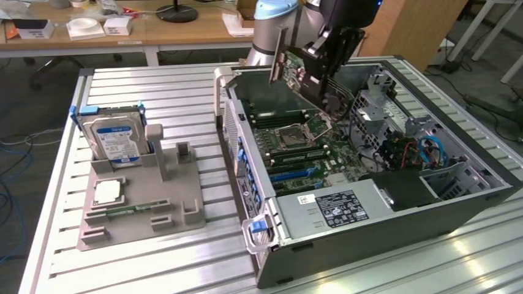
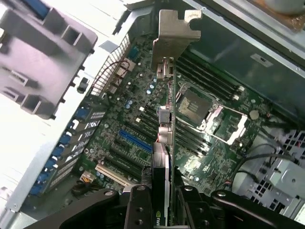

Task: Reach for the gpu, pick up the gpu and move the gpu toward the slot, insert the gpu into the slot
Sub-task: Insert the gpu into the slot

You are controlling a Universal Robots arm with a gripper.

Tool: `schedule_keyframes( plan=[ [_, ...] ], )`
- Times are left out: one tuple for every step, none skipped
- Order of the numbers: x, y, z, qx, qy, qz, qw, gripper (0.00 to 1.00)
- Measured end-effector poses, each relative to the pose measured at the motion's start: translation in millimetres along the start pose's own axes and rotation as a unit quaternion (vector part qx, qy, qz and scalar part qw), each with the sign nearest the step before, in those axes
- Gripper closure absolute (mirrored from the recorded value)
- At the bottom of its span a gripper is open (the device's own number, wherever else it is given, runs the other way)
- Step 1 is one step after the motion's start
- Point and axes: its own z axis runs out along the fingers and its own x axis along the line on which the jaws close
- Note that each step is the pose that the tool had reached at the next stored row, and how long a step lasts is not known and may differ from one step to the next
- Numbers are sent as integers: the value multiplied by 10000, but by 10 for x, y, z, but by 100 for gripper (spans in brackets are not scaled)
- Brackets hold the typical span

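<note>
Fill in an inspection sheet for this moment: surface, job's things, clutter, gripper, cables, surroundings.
Surface: slatted metal table carrying an open computer case.
Job's things: the gpu held on edge above the motherboard, not seated; the slot, blue, unoccupied.
Clutter: grey fixture holding a hard drive, a processor and a memory stick.
Grippers: gripper, fingers shut on the gpu.
Cables: blue cable inside the case; loose cables on the floor.
Surroundings: wooden desks behind the table.
</note>
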Motion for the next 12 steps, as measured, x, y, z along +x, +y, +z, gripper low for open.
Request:
schedule_keyframes(
  plan=[
    [0, 0, 1, -1, 4, -95, 10000, 73],
    [0, 0, 1, -3, 8, -185, 9998, 73],
    [0, 0, 1, -4, 12, -270, 9996, 73],
    [0, 0, 1, -6, 15, -351, 9994, 73],
    [0, 0, 2, -7, 19, -434, 9991, 73],
    [0, 0, 2, -8, 22, -514, 9987, 73],
    [0, 0, 3, -10, 27, -602, 9982, 73],
    [0, 0, 3, -11, 30, -683, 9977, 73],
    [0, 0, 4, -12, 33, -763, 9971, 73],
    [0, 0, 3, -13, 37, -839, 9965, 73],
    [0, 0, 4, -15, 40, -917, 9958, 73],
    [0, 0, 4, -16, 44, -998, 9950, 73]
  ],
)
